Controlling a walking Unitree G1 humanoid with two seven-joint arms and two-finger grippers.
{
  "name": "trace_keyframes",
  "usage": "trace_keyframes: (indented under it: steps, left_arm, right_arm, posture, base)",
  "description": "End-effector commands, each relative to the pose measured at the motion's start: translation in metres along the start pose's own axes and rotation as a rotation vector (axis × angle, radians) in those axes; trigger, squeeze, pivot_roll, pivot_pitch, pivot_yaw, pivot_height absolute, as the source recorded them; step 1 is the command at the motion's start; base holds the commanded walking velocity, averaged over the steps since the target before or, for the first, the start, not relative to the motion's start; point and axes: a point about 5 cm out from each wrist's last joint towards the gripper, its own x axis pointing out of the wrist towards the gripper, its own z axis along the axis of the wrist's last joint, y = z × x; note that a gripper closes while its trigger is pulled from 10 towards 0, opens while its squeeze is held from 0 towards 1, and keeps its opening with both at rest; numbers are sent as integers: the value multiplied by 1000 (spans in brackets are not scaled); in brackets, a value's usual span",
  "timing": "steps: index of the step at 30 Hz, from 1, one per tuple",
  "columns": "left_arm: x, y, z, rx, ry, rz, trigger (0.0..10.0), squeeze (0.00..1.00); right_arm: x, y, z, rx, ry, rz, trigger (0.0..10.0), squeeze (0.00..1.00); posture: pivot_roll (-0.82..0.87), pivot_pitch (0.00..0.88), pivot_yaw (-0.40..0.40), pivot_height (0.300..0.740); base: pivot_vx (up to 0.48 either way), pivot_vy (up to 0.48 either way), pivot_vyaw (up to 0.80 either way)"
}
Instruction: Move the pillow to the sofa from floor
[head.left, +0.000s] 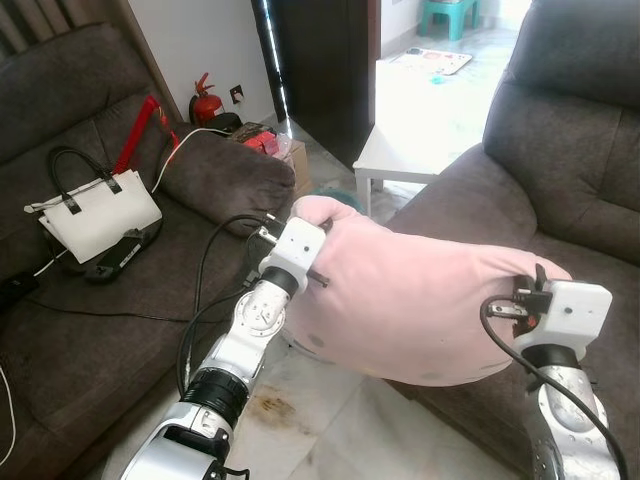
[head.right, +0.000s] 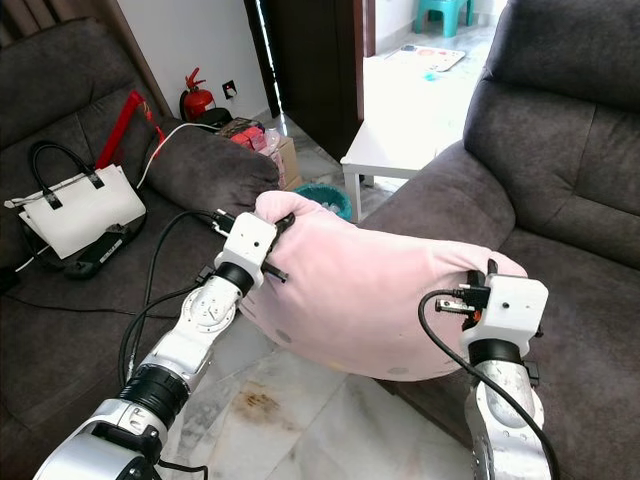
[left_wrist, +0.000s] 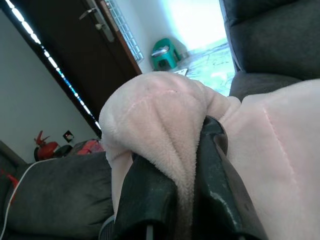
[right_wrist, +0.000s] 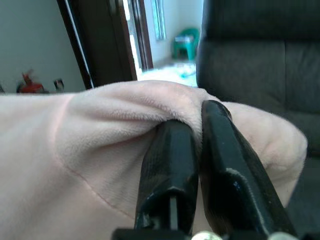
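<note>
Both pincers, left pincer (left_wrist: 175, 175) and right pincer (right_wrist: 197, 150), clamp the pink pillow (head.left: 420, 300) aloft (carry step); next, lower it onto the sofa seat (head.left: 590, 270) at three o'clock.

Both eye views look forward and down from the head, sharing the pink pillow (head.left: 420, 300), the grey sofa (head.right: 590, 200) and the tiled floor (head.left: 330, 420). Each wrist view sits very close behind its own black fingers (left_wrist: 215, 185) (right_wrist: 170, 170), facing along them into pillow fabric.
</note>
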Motion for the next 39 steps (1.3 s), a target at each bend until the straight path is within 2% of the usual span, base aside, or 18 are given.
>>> trace_keyframes:
  steps: [1, 4, 6, 12, 20, 23, 39]
  left_arm:
    - [-2, 15, 7, 10, -56, 60, 10000, 0]
    - [-6, 22, 4, 12, -47, 95, 10000, 0]
    - [-10, 29, 2, -18, -39, 147, 10000, 0]
    - [-12, 25, 3, -16, -47, 137, 10000, 0]
    - [-7, 14, 13, -34, -96, 102, 10000, 0]
    - [-9, 10, 16, -20, -111, 78, 10000, 0]
    - [-15, 8, 11, -30, -87, 53, 10000, 0]
  right_arm:
    - [9, 9, 16, 31, -105, 17, 10000, 0]
    - [11, 13, 16, 38, -105, 22, 10000, 0]
    - [11, 17, 20, 45, -118, 42, 10000, 0]
    - [9, 15, 25, 35, -145, 34, 10000, 0]
    - [5, 12, 33, 37, -177, 18, 10000, 0]
    - [4, 11, 29, 38, -161, 4, 10000, 0]
    - [0, 17, 24, 36, -137, 13, 10000, 0]
  posture:
    - [-77, 0, 123, 740]
    - [-48, 0, 109, 740]
    - [-36, 0, 98, 740]
    - [-69, 0, 106, 740]
    - [-74, 0, 106, 740]
    - [-74, 0, 105, 740]
    - [-80, 0, 117, 740]
  base:
    - [0, 0, 0]
    - [0, 0, 0]
    - [0, 0, 0]
    - [0, 0, 0]
    - [0, 0, 0]
    - [0, 0, -704]
    - [0, 0, -768]
